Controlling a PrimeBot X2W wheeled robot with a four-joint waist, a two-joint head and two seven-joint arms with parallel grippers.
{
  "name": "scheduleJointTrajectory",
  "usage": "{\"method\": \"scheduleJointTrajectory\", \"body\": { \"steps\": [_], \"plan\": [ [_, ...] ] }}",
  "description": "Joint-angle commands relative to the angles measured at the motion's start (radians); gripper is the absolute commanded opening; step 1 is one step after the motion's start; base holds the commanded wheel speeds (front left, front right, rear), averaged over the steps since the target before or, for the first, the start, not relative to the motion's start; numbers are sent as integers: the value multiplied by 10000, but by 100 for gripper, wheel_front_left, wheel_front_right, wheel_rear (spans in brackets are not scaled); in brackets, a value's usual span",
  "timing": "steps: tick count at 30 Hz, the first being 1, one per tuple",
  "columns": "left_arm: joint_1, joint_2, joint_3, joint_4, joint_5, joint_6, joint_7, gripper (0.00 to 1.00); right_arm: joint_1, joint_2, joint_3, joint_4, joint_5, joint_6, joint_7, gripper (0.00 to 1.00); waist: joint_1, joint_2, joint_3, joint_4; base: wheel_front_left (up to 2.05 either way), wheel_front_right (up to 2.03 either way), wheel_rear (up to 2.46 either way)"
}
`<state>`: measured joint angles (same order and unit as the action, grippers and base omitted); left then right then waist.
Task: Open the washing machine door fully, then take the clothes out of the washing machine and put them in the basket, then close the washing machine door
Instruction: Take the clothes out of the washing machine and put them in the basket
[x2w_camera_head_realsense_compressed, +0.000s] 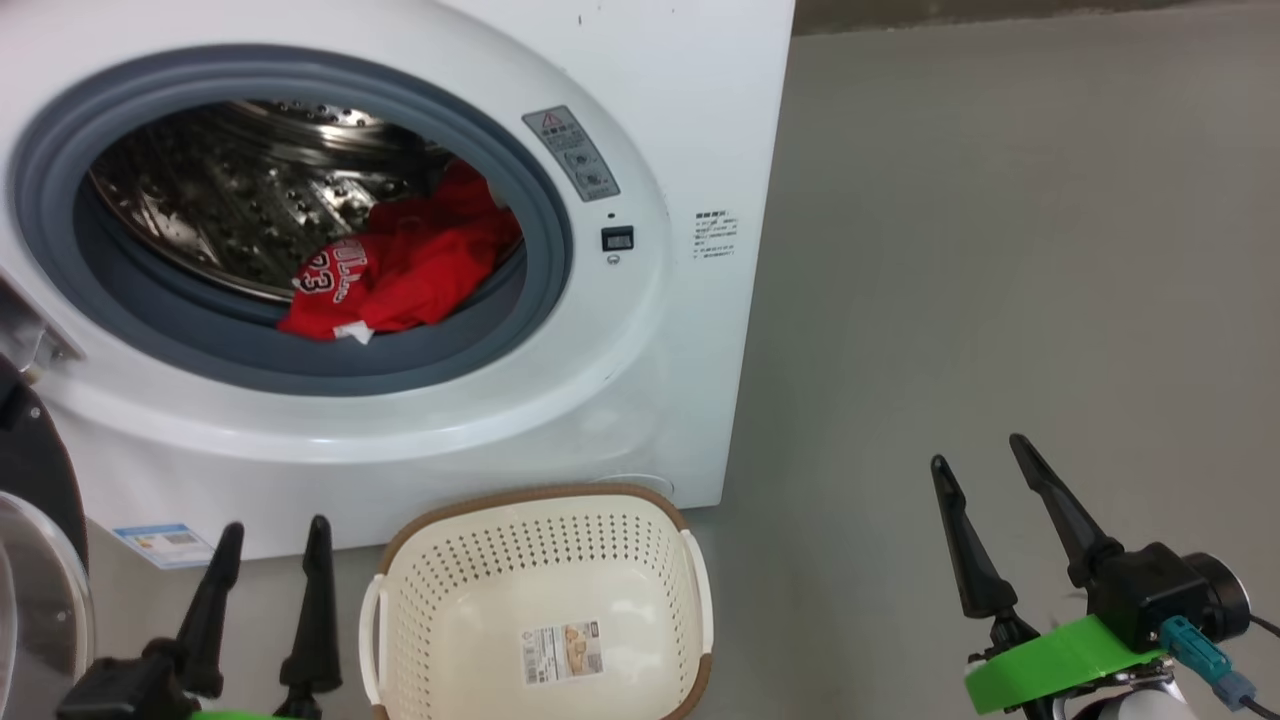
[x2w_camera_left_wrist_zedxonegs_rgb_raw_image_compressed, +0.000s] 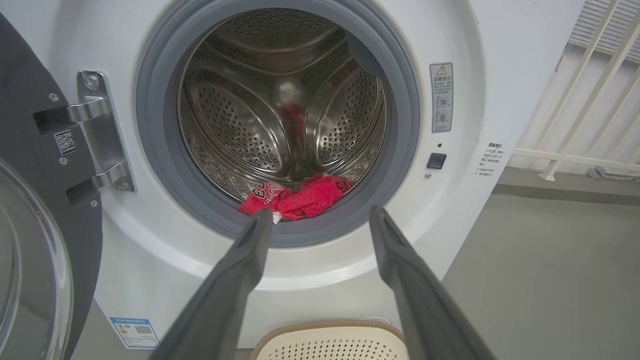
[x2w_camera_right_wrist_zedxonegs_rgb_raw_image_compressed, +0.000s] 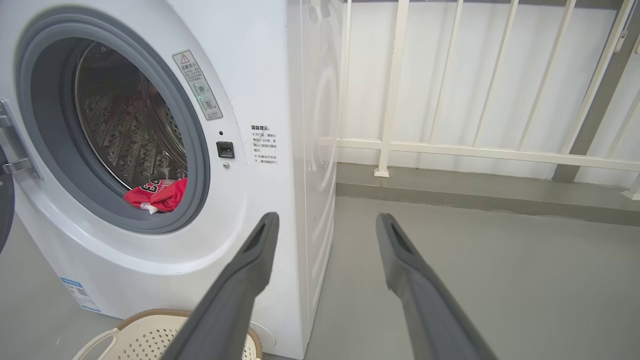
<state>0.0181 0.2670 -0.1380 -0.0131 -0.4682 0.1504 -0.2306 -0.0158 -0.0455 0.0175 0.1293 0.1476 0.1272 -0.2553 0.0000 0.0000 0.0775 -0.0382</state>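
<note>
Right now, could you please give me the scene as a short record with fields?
washing machine door: swung open, on the left
clothes: red heap low in the drum
basket: on the floor before the washing machine, holding only a sticker
left jaws: open, empty
right jaws: open, empty
not yet done: clothes into basket

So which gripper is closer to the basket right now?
Left. The left gripper stands open just off the left side of the basket. The right gripper, also open, is far out to the basket's right, well apart from it.
</note>
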Motion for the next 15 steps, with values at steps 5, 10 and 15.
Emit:
{"method": "scheduleJointTrajectory", "body": {
  "steps": [5, 10, 15],
  "plan": [
    [-955, 18, 407, -147, -50, 177, -111, 100, -671, -47, 325, -338, -111, 35, -65, 100, 0, 0, 533, 173, 0, 0, 0],
    [-1505, -5, 326, -58, 3, 218, -51, 100, -905, -47, 350, -402, -72, 35, -65, 100, 0, 0, 968, 285, 0, 0, 0],
    [-2377, 6, 159, 218, 247, 300, 4, 100, -1231, -47, 447, -406, -11, 35, -65, 100, 0, 0, 1474, 451, 0, 0, 0]
  ]
}}
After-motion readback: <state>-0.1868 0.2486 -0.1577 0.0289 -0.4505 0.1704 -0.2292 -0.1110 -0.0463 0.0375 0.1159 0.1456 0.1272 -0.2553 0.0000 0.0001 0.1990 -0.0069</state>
